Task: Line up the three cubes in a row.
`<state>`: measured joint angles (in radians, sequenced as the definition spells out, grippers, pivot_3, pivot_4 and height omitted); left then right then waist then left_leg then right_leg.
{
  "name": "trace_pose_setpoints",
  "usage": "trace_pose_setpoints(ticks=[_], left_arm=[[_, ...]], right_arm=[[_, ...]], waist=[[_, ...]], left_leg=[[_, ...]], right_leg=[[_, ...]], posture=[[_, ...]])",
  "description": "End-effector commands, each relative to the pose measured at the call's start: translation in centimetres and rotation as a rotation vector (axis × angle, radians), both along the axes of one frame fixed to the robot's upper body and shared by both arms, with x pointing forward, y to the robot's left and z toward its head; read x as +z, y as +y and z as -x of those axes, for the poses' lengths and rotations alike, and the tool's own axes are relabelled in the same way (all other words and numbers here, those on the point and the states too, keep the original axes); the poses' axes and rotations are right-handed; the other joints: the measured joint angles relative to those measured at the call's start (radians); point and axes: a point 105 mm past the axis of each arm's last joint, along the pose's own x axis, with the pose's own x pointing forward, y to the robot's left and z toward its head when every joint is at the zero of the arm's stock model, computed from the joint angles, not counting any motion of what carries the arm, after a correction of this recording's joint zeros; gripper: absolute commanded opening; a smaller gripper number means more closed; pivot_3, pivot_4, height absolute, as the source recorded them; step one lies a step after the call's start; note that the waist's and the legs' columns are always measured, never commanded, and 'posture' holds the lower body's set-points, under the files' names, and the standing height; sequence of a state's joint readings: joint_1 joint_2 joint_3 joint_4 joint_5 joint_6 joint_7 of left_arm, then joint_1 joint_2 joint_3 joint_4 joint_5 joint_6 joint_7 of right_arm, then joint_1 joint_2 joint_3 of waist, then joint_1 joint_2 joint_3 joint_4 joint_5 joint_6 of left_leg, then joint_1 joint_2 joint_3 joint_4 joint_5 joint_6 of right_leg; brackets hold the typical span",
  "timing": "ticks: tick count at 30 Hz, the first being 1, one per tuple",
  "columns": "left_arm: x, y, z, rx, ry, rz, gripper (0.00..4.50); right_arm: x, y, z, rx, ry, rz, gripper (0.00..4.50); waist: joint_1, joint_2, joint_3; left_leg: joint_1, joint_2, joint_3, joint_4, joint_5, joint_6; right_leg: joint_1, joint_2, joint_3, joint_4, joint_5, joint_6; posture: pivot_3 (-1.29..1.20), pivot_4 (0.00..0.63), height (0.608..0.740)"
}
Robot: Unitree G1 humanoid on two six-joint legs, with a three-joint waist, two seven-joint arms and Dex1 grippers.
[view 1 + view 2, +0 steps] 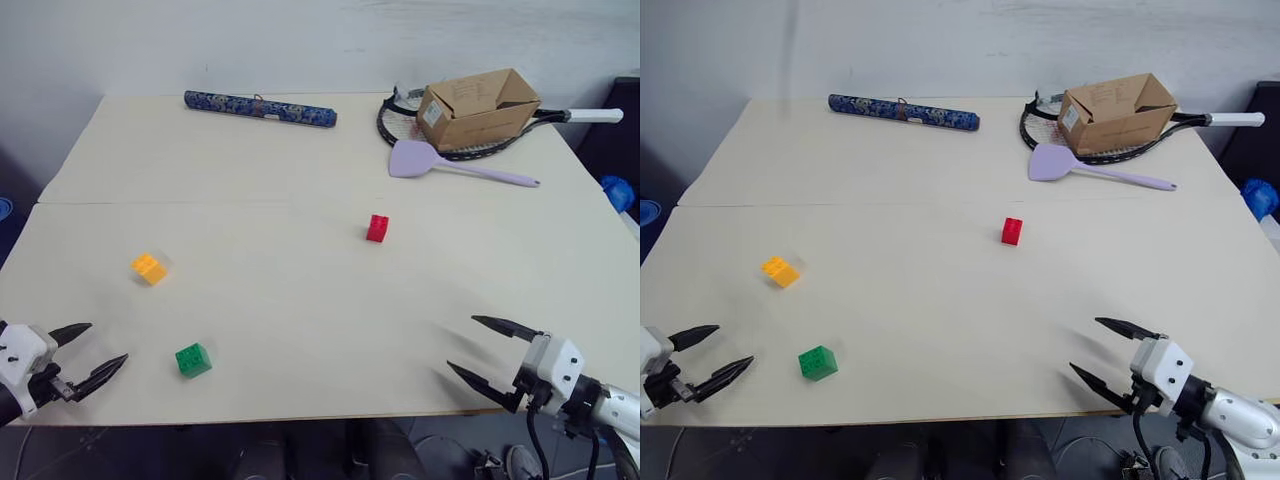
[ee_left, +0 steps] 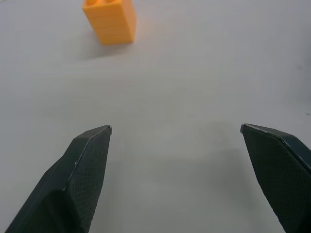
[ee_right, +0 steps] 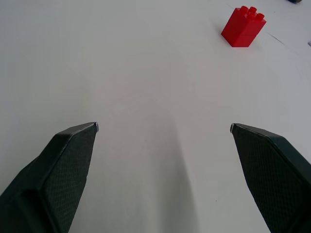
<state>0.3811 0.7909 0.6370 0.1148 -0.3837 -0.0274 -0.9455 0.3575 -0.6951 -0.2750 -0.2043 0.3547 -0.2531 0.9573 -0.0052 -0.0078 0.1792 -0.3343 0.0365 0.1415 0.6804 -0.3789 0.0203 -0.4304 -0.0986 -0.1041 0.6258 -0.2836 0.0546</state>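
My left gripper (image 1: 92,350) hangs at the near left corner of a pale, smooth, matte table (image 1: 300,300), its 2 black pointed fingers spread wide with nothing between them. Just ahead of it and slightly inward sits the green cube (image 1: 193,359), near the front edge; farther back lies the yellow-orange cube (image 1: 149,268), which my left wrist camera faces directly across bare tabletop. Both are small, hard plastic building blocks with round studs on top and flat, glossy side walls. Moving right, the red cube (image 1: 377,228) stands alone near the table's middle, well apart from the other 2, so the 3 cubes form a loose triangle and not a row. I judge each cube to be very light and rigid, not fragile, but slick enough to skate on this surface if nudged, so I would close on 2 opposite flat sides, low on the body, and avoid the studded top. Along the far edge, from left to right, lie a long dark blue patterned roll (image 1: 260,108), a lilac spatula (image 1: 455,166) with a flat blade, and a brown cardboard box (image 1: 478,108) resting on a racket (image 1: 400,125) with a white handle. At the near right corner my right gripper (image 1: 484,348) also stands fully spread and empty, angled inward toward the red cube, with open table between them.
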Motion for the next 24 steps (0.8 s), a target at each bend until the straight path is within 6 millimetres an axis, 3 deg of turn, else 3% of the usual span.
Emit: trace_pose_setpoints(ticks=[1, 5, 7, 10, 14, 19, 24], left_arm=[[0.4, 1.7, 0.6, 0.060, -0.021, -0.041, 4.48], [1.7, 1.4, 0.0, 0.042, -0.059, 0.054, 4.48], [2.5, 0.3, -0.4, -0.021, -0.055, 0.106, 4.48], [3.6, -2.2, -1.1, -0.150, -0.057, 0.126, 4.48], [5.0, -6.5, -2.9, -0.347, -0.112, 0.064, 4.48], [6.0, -8.7, -4.3, -0.424, -0.153, 0.086, 4.48], [6.7, -10.5, -5.8, -0.459, -0.190, 0.132, 4.48]], right_arm=[[0.9, 0.8, -0.4, 0.013, -0.049, -0.014, 4.50], [1.5, 0.3, -0.7, -0.044, -0.068, -0.046, 4.50], [1.9, -0.5, -0.6, -0.100, -0.070, -0.080, 4.50], [2.1, -2.3, 0.0, -0.218, -0.072, -0.117, 4.50], [0.3, -5.0, 1.9, -0.386, -0.035, -0.127, 4.50], [-0.6, -3.7, 1.9, -0.393, -0.022, -0.146, 4.50], [1.8, 1.2, -3.2, -0.410, -0.090, -0.309, 4.50]], waist=[[-0.001, 0.000, 0.000], [0.004, -0.001, -0.001], [0.006, -0.001, -0.001], [0.008, -0.002, -0.001], [0.009, -0.001, -0.002], [-0.015, 0.000, -0.002], [-0.036, 0.000, -0.002]], left_leg=[[0.000, 0.000, 0.000, 0.000, 0.000, 0.000], [0.000, 0.000, 0.000, 0.000, 0.000, 0.000], [-0.001, 0.000, 0.000, 0.000, 0.000, 0.000], [-0.001, 0.000, -0.001, 0.000, 0.000, 0.000], [0.000, 0.000, -0.001, 0.000, -0.002, -0.003], [0.001, 0.001, 0.001, 0.000, 0.000, -0.002], [0.001, 0.002, 0.001, -0.001, 0.001, -0.004]], right_leg=[[0.000, 0.000, 0.000, 0.000, 0.000, 0.000], [0.000, 0.000, 0.000, 0.000, 0.000, 0.000], [0.000, 0.000, -0.001, 0.000, 0.000, 0.000], [0.001, -0.001, -0.001, 0.000, 0.000, 0.000], [0.001, -0.001, -0.001, -0.001, 0.000, 0.000], [0.001, 0.001, 0.001, 0.001, 0.000, 0.000], [0.000, 0.003, 0.002, 0.002, 0.000, -0.001]], posture=[[0.00, 0.150, 0.740], [0.00, 0.150, 0.740], [0.00, 0.150, 0.740], [0.00, 0.150, 0.740], [0.00, 0.150, 0.740], [0.00, 0.150, 0.740], [0.00, 0.150, 0.740]])
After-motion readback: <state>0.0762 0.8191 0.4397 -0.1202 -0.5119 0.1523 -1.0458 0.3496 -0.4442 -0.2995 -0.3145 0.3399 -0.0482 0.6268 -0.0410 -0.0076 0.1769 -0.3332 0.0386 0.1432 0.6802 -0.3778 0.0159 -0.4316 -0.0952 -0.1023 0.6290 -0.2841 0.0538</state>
